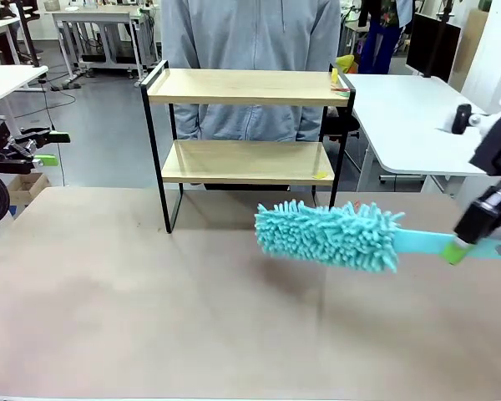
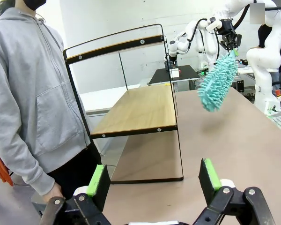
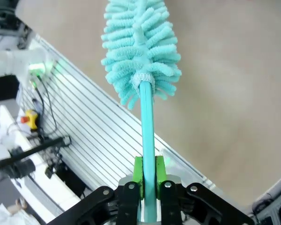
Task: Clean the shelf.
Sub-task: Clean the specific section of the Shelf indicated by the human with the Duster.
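Note:
The shelf (image 1: 244, 88) is a two-tier black-framed rack with light wood boards, standing at the far side of the brown table; it also appears side-on in the left wrist view (image 2: 138, 110). My right gripper (image 1: 463, 248) is shut on the flat teal handle of a fluffy teal duster (image 1: 330, 234), which hangs level above the table in front of the shelf's right half. In the right wrist view the green pads (image 3: 138, 171) clamp the handle and the duster head (image 3: 140, 44) points away. My left gripper (image 1: 50, 148) is open and holds nothing, off the table's left edge, and its open fingers frame the shelf (image 2: 153, 179).
A person in a grey hoodie (image 1: 250, 33) stands right behind the shelf. A small yellow and red item (image 1: 341, 82) lies at the top board's right end, and a yellow scrap (image 1: 320, 175) on the lower board. White tables (image 1: 409, 117) stand behind.

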